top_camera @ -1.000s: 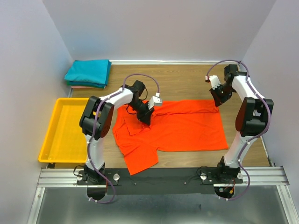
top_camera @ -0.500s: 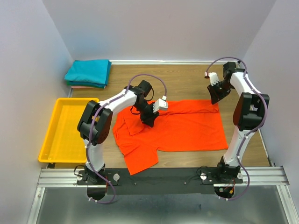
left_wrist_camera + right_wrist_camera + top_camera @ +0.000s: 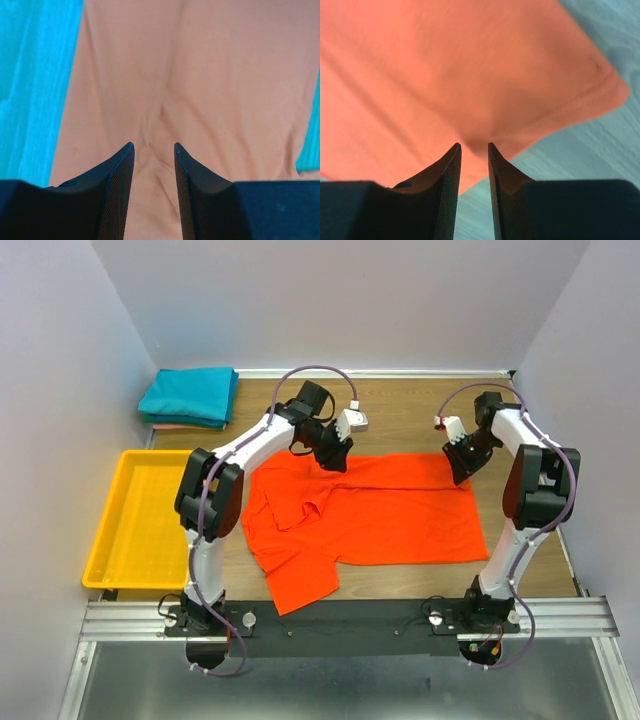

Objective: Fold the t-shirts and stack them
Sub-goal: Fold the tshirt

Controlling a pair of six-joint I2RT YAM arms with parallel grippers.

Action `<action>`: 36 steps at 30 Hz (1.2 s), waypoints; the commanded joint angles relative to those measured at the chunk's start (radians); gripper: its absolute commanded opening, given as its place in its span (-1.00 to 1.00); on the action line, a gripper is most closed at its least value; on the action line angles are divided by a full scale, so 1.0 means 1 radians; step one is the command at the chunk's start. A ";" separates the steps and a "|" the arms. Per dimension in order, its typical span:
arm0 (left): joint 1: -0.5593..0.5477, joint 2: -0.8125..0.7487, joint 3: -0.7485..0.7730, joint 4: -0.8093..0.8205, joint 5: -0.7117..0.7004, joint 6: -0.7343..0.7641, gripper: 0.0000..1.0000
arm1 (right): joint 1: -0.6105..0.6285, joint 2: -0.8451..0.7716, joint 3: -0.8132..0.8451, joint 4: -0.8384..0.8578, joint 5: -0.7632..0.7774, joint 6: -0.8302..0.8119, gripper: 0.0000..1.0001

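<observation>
The orange-red t-shirt (image 3: 390,515) lies spread on the wooden table, its far edge folded over into a band. My left gripper (image 3: 335,452) is raised over the shirt's far edge near the collar. In the left wrist view (image 3: 152,145) its jaws stand a little apart with creased cloth (image 3: 200,75) between the tips. My right gripper (image 3: 462,468) is at the shirt's far right corner. In the right wrist view (image 3: 474,145) its jaws stand narrowly apart at the hem, with the cloth (image 3: 445,65) bulging at the tips. The teal t-shirt (image 3: 190,392) lies folded on the pale pink one (image 3: 175,426).
A yellow plastic tray (image 3: 150,520) sits at the left edge of the table, next to the left arm. The folded stack is in the far left corner. Walls close in the left, far and right sides.
My left gripper has moved from the shirt's chest area away to its far edge. My right gripper has come down and nearer, onto the far right corner. The shirt has barely shifted.
</observation>
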 commanded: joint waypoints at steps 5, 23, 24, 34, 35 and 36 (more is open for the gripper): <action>-0.006 0.164 0.156 0.068 0.005 -0.151 -0.09 | -0.004 -0.081 -0.071 -0.011 0.054 -0.064 -0.37; -0.095 0.175 0.029 -0.018 -0.115 -0.082 -0.18 | 0.001 0.076 0.208 0.013 -0.112 0.169 -0.27; -0.086 0.132 0.026 -0.021 -0.101 -0.085 -0.14 | 0.005 0.084 0.211 0.018 -0.105 0.174 -0.26; 0.221 0.060 0.122 -0.090 -0.169 -0.076 0.17 | 0.007 0.134 0.247 0.087 -0.020 0.197 -0.20; 0.244 0.070 0.133 -0.091 -0.185 -0.073 0.17 | 0.007 0.137 0.250 0.088 -0.022 0.198 -0.20; 0.284 0.081 0.142 -0.093 -0.200 -0.069 0.18 | 0.008 0.142 0.253 0.088 -0.019 0.198 -0.20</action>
